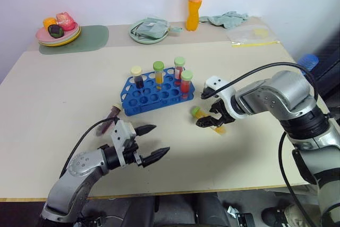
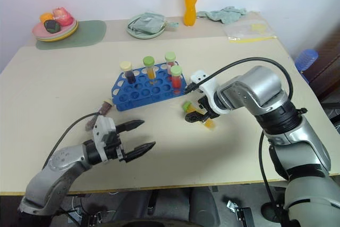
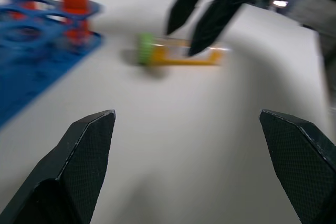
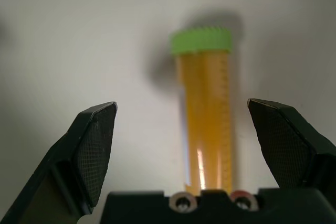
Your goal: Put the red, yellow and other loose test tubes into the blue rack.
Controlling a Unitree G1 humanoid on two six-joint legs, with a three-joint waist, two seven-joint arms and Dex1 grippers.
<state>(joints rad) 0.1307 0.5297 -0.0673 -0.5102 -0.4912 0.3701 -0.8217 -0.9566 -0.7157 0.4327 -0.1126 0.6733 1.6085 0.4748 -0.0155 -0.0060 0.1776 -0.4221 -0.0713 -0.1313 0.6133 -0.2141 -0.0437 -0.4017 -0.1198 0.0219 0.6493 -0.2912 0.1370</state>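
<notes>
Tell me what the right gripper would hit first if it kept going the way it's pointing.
Most likely the yellow test tube lying on the table: it sits between the open fingers of the right gripper, which points down at it. How much gap remains is hard to judge.

yellow tube between spread tool fingers

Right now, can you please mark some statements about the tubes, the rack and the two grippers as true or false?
1. Four tubes stand in the blue rack. True.
2. The right gripper is shut on the yellow tube. False: it is open above the tube, which lies on the table.
3. The yellow tube has a red cap. False: green.
4. The left gripper is open and holds nothing. True.
5. A dark tube lies beside the rack. True.
</notes>
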